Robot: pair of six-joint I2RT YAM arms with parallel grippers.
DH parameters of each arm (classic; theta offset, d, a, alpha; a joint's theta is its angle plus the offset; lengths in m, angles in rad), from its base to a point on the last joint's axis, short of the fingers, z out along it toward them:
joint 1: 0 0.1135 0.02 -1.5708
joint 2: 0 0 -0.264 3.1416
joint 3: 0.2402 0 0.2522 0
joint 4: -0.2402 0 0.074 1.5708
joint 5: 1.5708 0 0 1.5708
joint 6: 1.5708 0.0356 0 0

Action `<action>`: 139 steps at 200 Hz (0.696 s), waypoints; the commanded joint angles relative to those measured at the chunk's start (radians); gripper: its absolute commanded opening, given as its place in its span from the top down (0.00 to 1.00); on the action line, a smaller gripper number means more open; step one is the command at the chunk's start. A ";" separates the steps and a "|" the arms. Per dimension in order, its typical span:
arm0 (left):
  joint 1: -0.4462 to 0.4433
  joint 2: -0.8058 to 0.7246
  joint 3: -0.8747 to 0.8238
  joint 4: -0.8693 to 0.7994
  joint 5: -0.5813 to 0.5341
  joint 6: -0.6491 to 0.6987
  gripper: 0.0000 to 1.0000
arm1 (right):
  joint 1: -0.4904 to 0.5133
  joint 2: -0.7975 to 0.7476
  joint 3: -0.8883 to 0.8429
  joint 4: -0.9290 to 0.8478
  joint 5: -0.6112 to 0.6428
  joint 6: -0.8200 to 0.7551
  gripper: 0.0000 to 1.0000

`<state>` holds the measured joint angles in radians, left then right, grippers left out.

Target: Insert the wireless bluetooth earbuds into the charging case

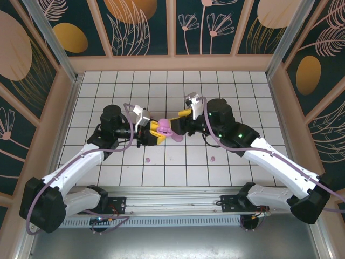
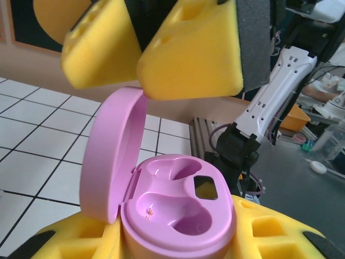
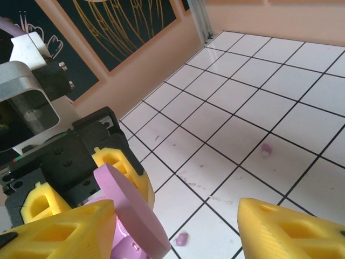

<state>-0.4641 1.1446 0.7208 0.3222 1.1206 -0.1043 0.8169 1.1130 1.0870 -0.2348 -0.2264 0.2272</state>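
2 earbuds [image 3: 182, 238] lay on the tiles [image 3: 302, 70], below and beyond the right gripper [image 1: 179, 124], whose fingers were spread beside the lid [image 2: 108, 162]. The left gripper [image 1: 152, 131] clamped the case [image 2: 178, 232], sockets [image 2: 180, 171] empty. Each earbud looked light, hard and slippery, so pinch its body gently.

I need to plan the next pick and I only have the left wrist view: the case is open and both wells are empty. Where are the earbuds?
Observer: From above, one earbud lies on the tiles, on the near side of the charging case and slightly to its left.
Operator: Any on the right?
Observer: Yes, another earbud lies on the tiles, near and to the right of the case.
Operator: Is the right arm carrying one?
Observer: No. The right wrist view shows the right fingers apart, with no earbud between them.
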 commanded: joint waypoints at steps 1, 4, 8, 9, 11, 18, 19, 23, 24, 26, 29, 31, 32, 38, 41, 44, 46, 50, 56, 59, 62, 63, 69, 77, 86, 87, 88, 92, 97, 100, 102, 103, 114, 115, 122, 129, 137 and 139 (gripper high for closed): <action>-0.007 0.012 -0.003 0.082 -0.040 -0.019 0.91 | -0.012 -0.013 0.010 -0.046 0.034 0.056 0.37; -0.007 0.013 -0.003 0.083 -0.045 -0.022 0.90 | -0.012 -0.016 0.010 -0.046 0.031 0.060 0.37; -0.007 0.016 -0.003 0.086 -0.051 -0.026 0.90 | -0.012 -0.022 0.008 -0.046 0.027 0.067 0.37; -0.007 0.016 -0.003 0.086 -0.053 -0.027 0.90 | -0.012 -0.023 0.008 -0.046 0.026 0.069 0.37; -0.007 0.016 -0.003 0.088 -0.055 -0.029 0.91 | -0.012 -0.025 0.007 -0.046 0.023 0.070 0.36; -0.007 0.021 -0.002 0.093 -0.061 -0.034 0.90 | -0.012 -0.035 0.003 -0.045 0.015 0.077 0.36; -0.007 0.021 -0.003 0.093 -0.062 -0.035 0.91 | -0.012 -0.037 0.003 -0.044 0.014 0.077 0.36; -0.007 0.023 -0.004 0.097 -0.065 -0.038 0.90 | -0.012 -0.041 -0.001 -0.041 0.010 0.081 0.36; -0.007 0.022 -0.004 0.097 -0.066 -0.039 0.90 | -0.012 -0.043 -0.002 -0.040 0.008 0.081 0.36; -0.007 0.023 -0.004 0.100 -0.068 -0.040 0.90 | -0.012 -0.046 -0.003 -0.040 0.007 0.082 0.35; -0.007 0.024 -0.004 0.100 -0.070 -0.043 0.90 | -0.012 -0.048 -0.006 -0.039 0.004 0.084 0.36; -0.008 0.025 -0.004 0.102 -0.071 -0.044 0.90 | -0.012 -0.051 -0.007 -0.037 0.003 0.084 0.35; -0.007 0.026 -0.004 0.102 -0.071 -0.044 0.91 | -0.012 -0.053 -0.008 -0.037 0.003 0.085 0.35; -0.007 0.027 -0.004 0.106 -0.075 -0.047 0.90 | -0.012 -0.059 -0.014 -0.034 0.000 0.087 0.35; -0.007 0.027 -0.004 0.108 -0.077 -0.048 0.90 | -0.012 -0.062 -0.016 -0.034 -0.001 0.087 0.35; -0.007 0.027 -0.006 0.112 -0.078 -0.050 0.90 | -0.012 -0.063 -0.018 -0.033 -0.002 0.087 0.35; -0.007 0.027 -0.006 0.113 -0.080 -0.051 0.90 | -0.012 -0.066 -0.020 -0.032 -0.002 0.087 0.35; -0.007 0.027 -0.007 0.115 -0.080 -0.052 0.90 | -0.011 -0.069 -0.025 -0.031 -0.003 0.087 0.35; -0.007 0.028 -0.007 0.120 -0.082 -0.057 0.90 | -0.012 -0.070 -0.029 -0.029 -0.005 0.086 0.35; -0.008 0.029 -0.008 0.124 -0.082 -0.057 0.90 | -0.012 -0.071 -0.031 -0.029 -0.006 0.085 0.35; -0.007 0.029 -0.008 0.124 -0.082 -0.058 0.90 | -0.012 -0.072 -0.033 -0.030 -0.007 0.084 0.35; -0.007 0.030 -0.008 0.125 -0.082 -0.060 0.90 | -0.012 -0.072 -0.034 -0.030 -0.007 0.083 0.35; -0.008 0.029 -0.008 0.127 -0.084 -0.061 0.90 | -0.012 -0.072 -0.036 -0.029 -0.012 0.079 0.35; -0.007 0.028 -0.007 0.130 -0.082 -0.064 0.90 | -0.012 -0.070 -0.041 -0.029 -0.021 0.071 0.35; -0.007 0.029 -0.007 0.130 -0.082 -0.065 0.90 | -0.012 -0.065 -0.046 -0.029 -0.036 0.058 0.35; -0.008 0.029 -0.006 0.130 -0.081 -0.066 0.90 | -0.012 -0.065 -0.047 -0.029 -0.037 0.057 0.35; -0.007 0.028 -0.006 0.130 -0.081 -0.066 0.90 | -0.012 -0.065 -0.048 -0.030 -0.039 0.055 0.35; -0.008 0.027 -0.006 0.130 -0.081 -0.067 0.90 | -0.012 -0.063 -0.048 -0.028 -0.049 0.049 0.35; -0.007 0.026 -0.007 0.130 -0.081 -0.066 0.90 | -0.011 -0.062 -0.054 -0.026 -0.061 0.039 0.35; -0.007 0.026 -0.007 0.130 -0.079 -0.065 0.90 | -0.010 -0.061 -0.056 -0.024 -0.069 0.034 0.35; -0.007 0.025 -0.006 0.130 -0.079 -0.066 0.90 | -0.010 -0.062 -0.059 -0.023 -0.075 0.029 0.35; -0.007 0.024 -0.006 0.130 -0.079 -0.066 0.90 | -0.010 -0.061 -0.060 -0.023 -0.077 0.028 0.35; -0.008 0.023 -0.006 0.129 -0.076 -0.066 0.91 | -0.009 -0.059 -0.071 -0.017 -0.103 0.010 0.35; -0.007 0.023 -0.006 0.129 -0.076 -0.066 0.90 | -0.009 -0.059 -0.072 -0.016 -0.105 0.009 0.35; -0.008 0.023 -0.006 0.127 -0.072 -0.066 0.91 | -0.007 -0.056 -0.077 -0.013 -0.121 -0.001 0.35; -0.007 0.021 -0.006 0.127 -0.069 -0.065 0.90 | -0.006 -0.052 -0.078 -0.012 -0.131 -0.009 0.35; -0.007 0.021 -0.007 0.127 -0.064 -0.066 0.90 | -0.005 -0.046 -0.078 -0.012 -0.138 -0.016 0.35; -0.007 0.021 -0.006 0.127 -0.063 -0.066 0.91 | -0.005 -0.044 -0.079 -0.012 -0.139 -0.017 0.35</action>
<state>-0.4660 1.1702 0.7200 0.4152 1.0382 -0.1600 0.8112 1.0576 1.0210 -0.2653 -0.3023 0.2588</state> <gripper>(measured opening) 0.337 0.649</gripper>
